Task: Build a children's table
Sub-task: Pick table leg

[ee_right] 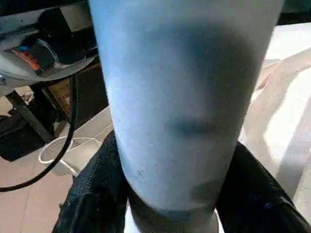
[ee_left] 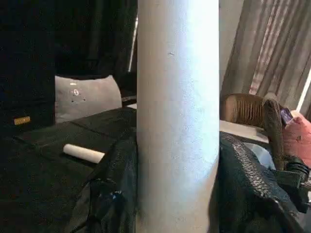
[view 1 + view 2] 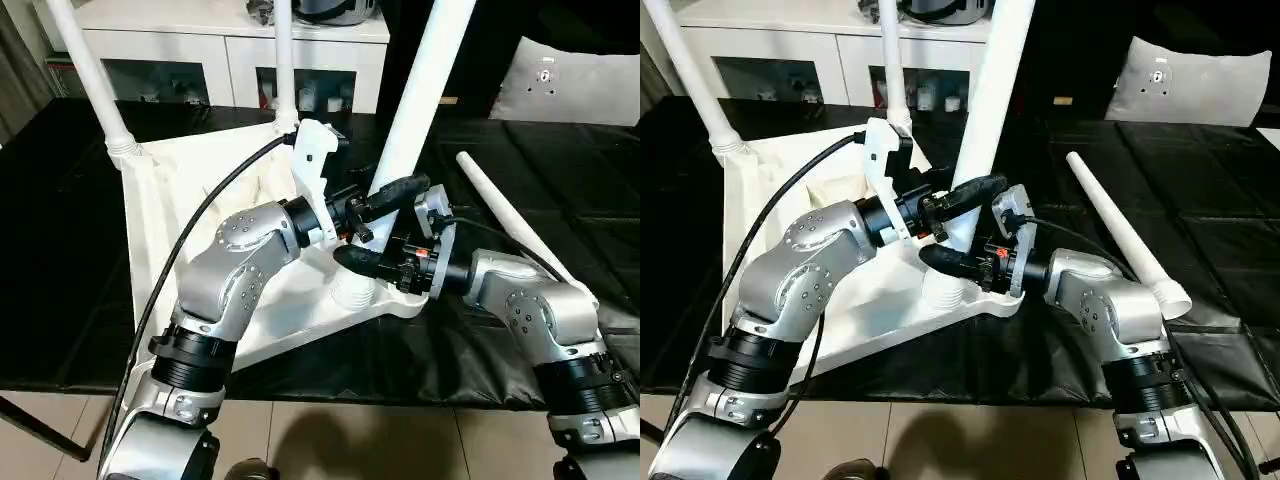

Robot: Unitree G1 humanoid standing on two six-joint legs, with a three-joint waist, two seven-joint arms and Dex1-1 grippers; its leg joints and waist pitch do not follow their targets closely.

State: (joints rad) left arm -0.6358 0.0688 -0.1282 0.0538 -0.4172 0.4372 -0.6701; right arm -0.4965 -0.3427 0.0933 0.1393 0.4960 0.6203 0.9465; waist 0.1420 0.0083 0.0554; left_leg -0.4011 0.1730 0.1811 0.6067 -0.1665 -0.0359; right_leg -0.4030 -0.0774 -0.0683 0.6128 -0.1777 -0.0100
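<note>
So the tabletop [image 3: 200, 215] is lying upside down on the black mat [image 3: 60, 250], and it's at the third-leg stage. Two legs are already standing up out of the far sockets, one at the far left corner [image 3: 90, 70] and one further back [image 3: 284, 60]. The fourth leg [image 3: 1120, 235] is lying loose on the mat off to the robot's right, well apart from the top.

The leg being worked on [image 3: 415, 95] stands in the near corner socket [image 3: 352, 290], leaning a bit to the right. Both grippers are on it down low. The left gripper [image 3: 385, 200] is clamped round it higher up, fingers hugging either side in its wrist view. The right gripper [image 3: 958, 262] is closed on it just above the socket.

My guess is it's seating or twisting this leg home. Hard to say if it's fully in, since the grippers hide the joint. Next it probably needs straightening and a firm push or turn, then letting go and reaching for the loose one.
</note>
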